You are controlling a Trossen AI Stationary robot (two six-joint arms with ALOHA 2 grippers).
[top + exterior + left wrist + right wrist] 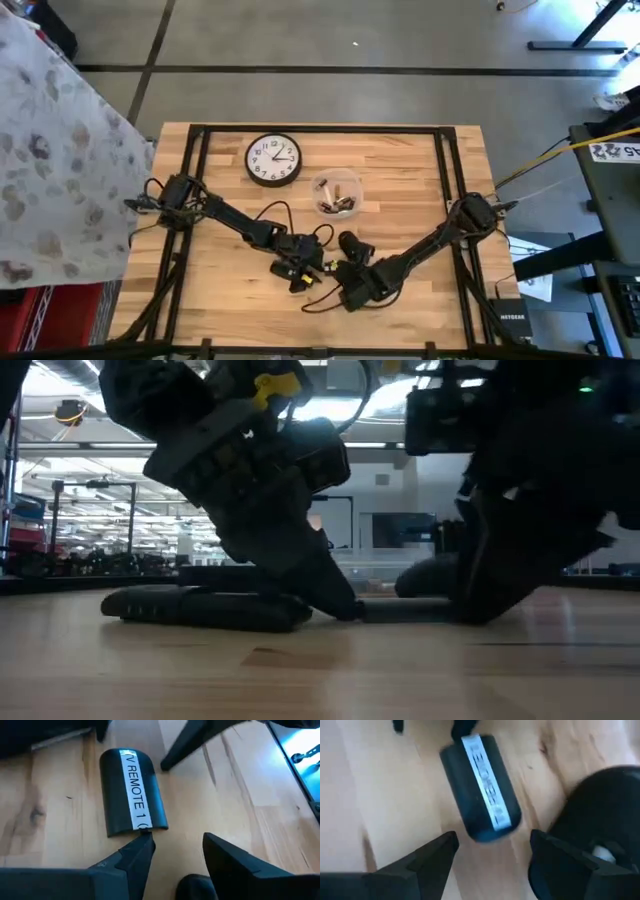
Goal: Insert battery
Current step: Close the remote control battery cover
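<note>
A short black battery cover with a white "TV REMOTE 1" label lies flat on the wooden table between my two grippers; the right wrist view shows the cover too. My left gripper stands open at one end of it, one fingertip right at that end's edge. My right gripper stands open at the other end, its fingers clear of the cover. Batteries lie in a clear bowl farther back. A rounded black object sits by the right gripper. My left gripper has one fingertip at the cover's end edge, coming in low and slanting down along the cover's length. I cannot tell whether it touches. The cover lies flat on the table.
A round wall clock lies face up at the back of the table, left of the bowl. A black frame rail runs around the table top. The two arms meet near the front middle; bare wood lies on the left and right.
</note>
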